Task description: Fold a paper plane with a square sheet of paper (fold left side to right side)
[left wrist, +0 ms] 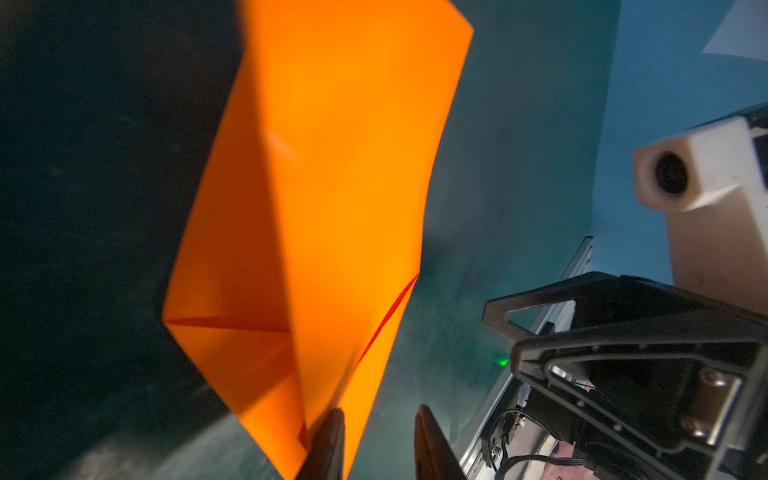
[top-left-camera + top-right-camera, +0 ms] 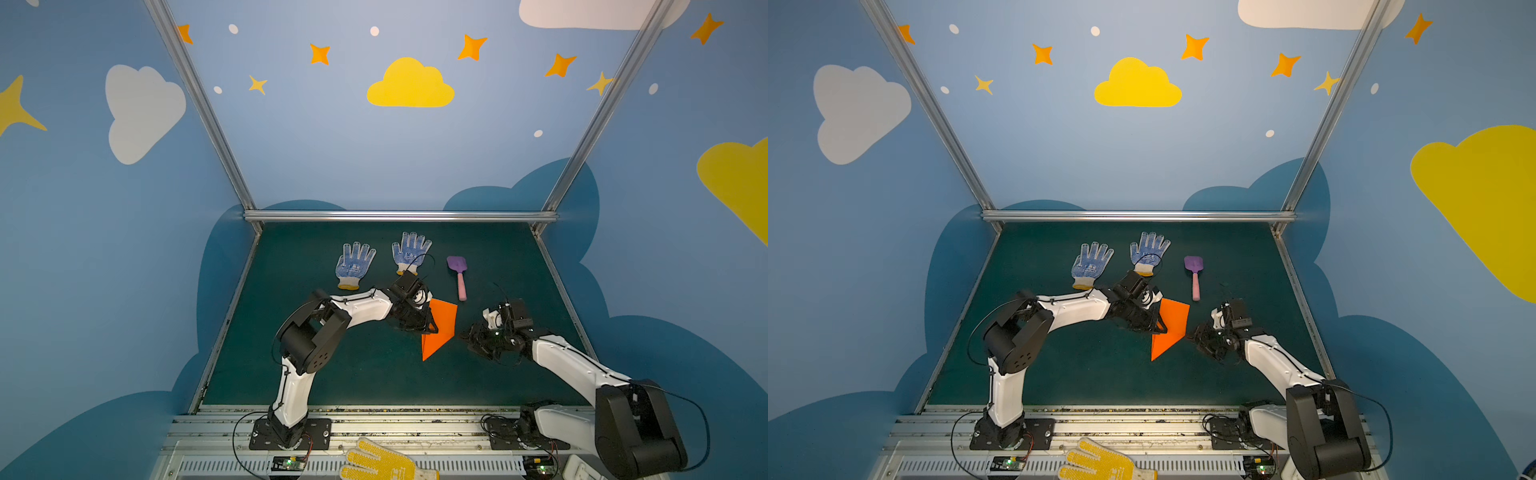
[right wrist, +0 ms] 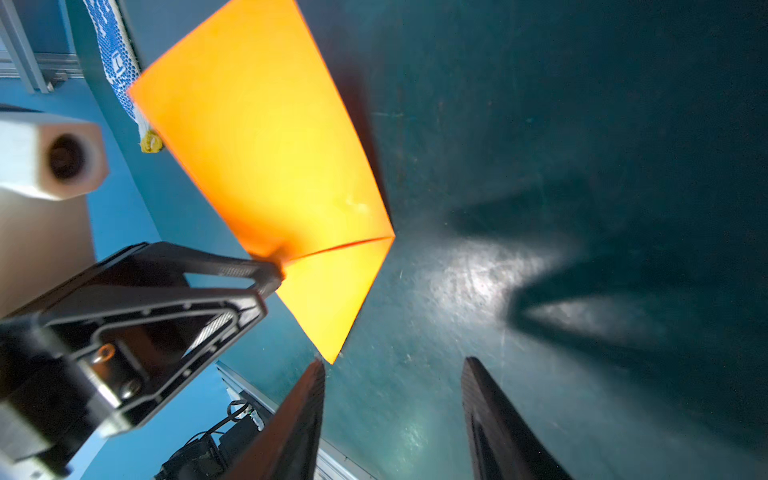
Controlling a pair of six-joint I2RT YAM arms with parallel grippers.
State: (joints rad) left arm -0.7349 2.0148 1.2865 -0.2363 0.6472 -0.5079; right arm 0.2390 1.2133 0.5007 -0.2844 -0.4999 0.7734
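Observation:
The square sheet of paper is bright orange and folded into a kite shape, with its point towards the table's front. It lies mid-mat with one flap raised. My left gripper is at the paper's left edge. Its jaws stand a little apart, and the paper's edge lies in the gap against one fingertip. My right gripper is open and empty just right of the paper. The paper's corner is close to one of its fingertips.
Two white gloves with blue dots lie behind the left arm. A purple-and-pink toy shovel lies behind the paper. A yellow dotted glove rests on the front rail. Aluminium rails border the green mat.

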